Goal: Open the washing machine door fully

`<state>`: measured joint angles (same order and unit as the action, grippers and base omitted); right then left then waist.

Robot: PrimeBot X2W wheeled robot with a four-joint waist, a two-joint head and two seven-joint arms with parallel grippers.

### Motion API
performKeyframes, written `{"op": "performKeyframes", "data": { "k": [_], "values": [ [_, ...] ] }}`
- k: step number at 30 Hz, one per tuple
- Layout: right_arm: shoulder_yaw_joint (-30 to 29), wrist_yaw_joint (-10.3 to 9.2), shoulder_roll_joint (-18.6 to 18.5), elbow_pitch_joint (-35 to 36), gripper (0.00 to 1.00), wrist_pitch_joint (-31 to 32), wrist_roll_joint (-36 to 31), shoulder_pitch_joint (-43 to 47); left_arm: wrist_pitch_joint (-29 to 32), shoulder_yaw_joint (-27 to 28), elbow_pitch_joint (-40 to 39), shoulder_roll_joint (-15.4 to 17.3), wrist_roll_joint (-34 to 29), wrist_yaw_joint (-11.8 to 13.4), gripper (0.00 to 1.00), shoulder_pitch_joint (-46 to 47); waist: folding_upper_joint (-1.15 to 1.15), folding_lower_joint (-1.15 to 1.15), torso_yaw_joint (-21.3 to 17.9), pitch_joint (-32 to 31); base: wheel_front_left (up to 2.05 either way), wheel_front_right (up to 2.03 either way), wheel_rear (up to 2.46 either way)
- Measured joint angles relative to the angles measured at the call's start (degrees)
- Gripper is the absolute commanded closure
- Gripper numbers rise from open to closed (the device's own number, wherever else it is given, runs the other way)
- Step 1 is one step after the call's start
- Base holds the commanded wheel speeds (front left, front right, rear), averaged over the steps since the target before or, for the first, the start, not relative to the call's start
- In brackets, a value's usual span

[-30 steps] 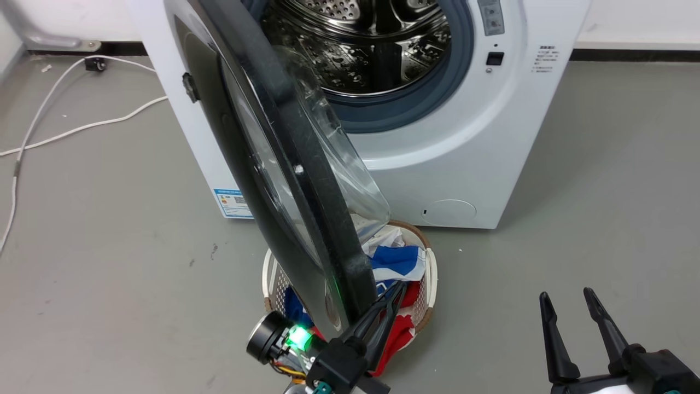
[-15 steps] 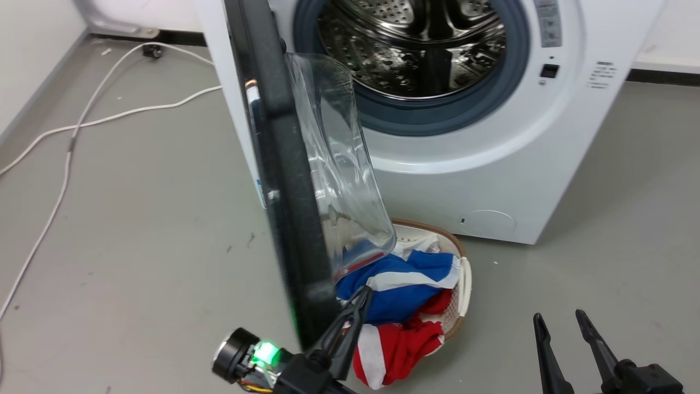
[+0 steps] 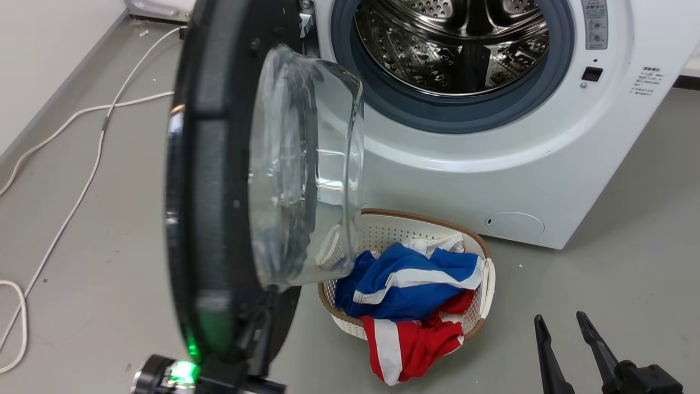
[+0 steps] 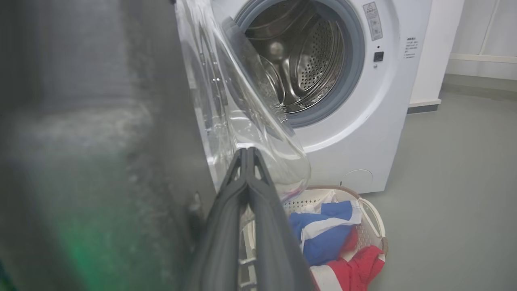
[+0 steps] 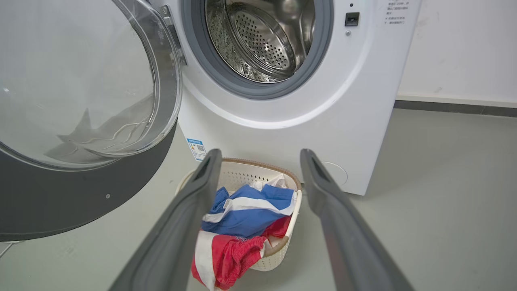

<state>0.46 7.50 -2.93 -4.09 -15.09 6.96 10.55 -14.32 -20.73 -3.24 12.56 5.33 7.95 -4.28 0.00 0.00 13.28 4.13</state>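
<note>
- The washing machine door [image 3: 219, 191] stands swung out from the left front edge of the washing machine [image 3: 465, 180], its lower rim against the left gripper [image 4: 247, 151] (fingers pressed together).
- The right gripper [image 3: 559, 317] is spread wide, well apart from the door.
- A blue label [image 5: 196, 148] sits at the machine front's lower left corner, its print too small to read.

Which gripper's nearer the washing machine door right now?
Left. The left gripper, jaws shut, sits at the lower inner edge of the washing machine door; the right gripper, jaws open, is apart, beyond the laundry basket.
</note>
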Motion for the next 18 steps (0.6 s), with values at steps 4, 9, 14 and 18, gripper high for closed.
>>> {"op": "performKeyframes", "data": {
  "k": [4,9,14,18],
  "values": [
    [0.1,0.0,0.0,0.0,0.0,0.0,-0.2,0.0,-0.1,3.7,1.1,1.1,1.6,1.8,1.0,-0.5,0.0,0.0,0.0,0.5,0.0,0.0,0.0],
    [0.1,0.0,0.0,0.0,0.0,0.0,-0.5,-0.3,-0.3,9.4,2.5,2.7,4.1,3.8,1.0,-0.7,0.0,0.0,-0.3,1.3,0.0,0.0,0.0],
    [0.1,0.0,0.0,-0.1,0.0,0.0,-0.9,-0.9,-0.5,14.1,2.4,3.5,5.9,5.7,1.0,-0.5,0.0,0.0,-0.8,2.2,0.0,0.0,0.0],
    [0.0,0.0,0.0,0.0,0.0,0.0,-1.1,-1.3,-0.6,18.2,2.8,4.7,7.5,6.7,1.0,0.6,0.0,0.0,-1.1,3.2,0.0,0.0,0.0]
  ]
}}
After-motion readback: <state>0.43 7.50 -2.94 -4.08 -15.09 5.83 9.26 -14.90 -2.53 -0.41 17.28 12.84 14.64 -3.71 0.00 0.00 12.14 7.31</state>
